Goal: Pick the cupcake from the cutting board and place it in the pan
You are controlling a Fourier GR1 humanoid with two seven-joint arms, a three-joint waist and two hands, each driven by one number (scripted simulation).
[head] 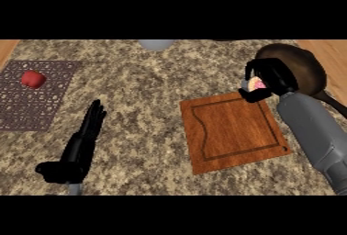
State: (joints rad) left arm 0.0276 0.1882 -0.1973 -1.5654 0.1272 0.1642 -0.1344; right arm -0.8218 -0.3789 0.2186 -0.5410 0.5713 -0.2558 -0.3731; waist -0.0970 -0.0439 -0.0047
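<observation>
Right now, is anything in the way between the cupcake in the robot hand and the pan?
Nothing visible is. The right robot hand, curled round the cupcake, is at the left edge of the pan, beyond the cutting board; no object lies between them.

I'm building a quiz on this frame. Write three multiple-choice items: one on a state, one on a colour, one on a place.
1. The left hand is: A open, holding nothing; B shut on a spoon; C out of view.
2. The board is: A blue; B orange-brown; C white.
3. The cupcake is: A on the board; B in the left hand; C in the right hand, by the pan's rim.

Answers: 1 A, it is stretched straight with nothing in it. 2 B, its wood tone shows plainly. 3 C, that hand curls round it beside the pan.
</observation>
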